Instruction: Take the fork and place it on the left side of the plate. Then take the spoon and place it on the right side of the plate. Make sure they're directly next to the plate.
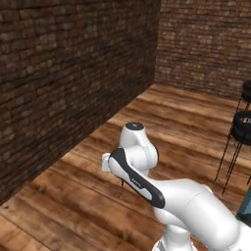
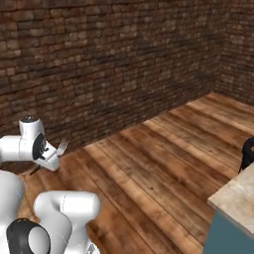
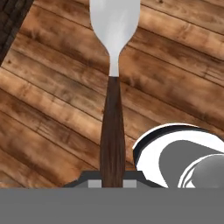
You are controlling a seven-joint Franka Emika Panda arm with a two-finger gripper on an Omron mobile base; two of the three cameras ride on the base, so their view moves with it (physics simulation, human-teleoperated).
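Note:
My gripper [image 3: 113,182] is shut on the dark brown handle of the fork [image 3: 113,127]. The fork's silver head points away from the hand, over the wooden floor. From the right base view the gripper [image 2: 53,158] hangs at the left, in front of the brick wall, and the fork's tines [image 2: 62,146] stick up and to the right out of it. In the left base view the arm folds across the lower middle, and a thin dark sliver of the fork [image 1: 122,184] shows under the forearm. The spoon and the plate are out of view.
A brick wall [image 1: 73,73] runs along the left and the back, over a wooden plank floor [image 2: 163,163]. Black stools [image 1: 243,127] stand at the right. A counter corner [image 2: 238,196] with a teal front juts in at the lower right.

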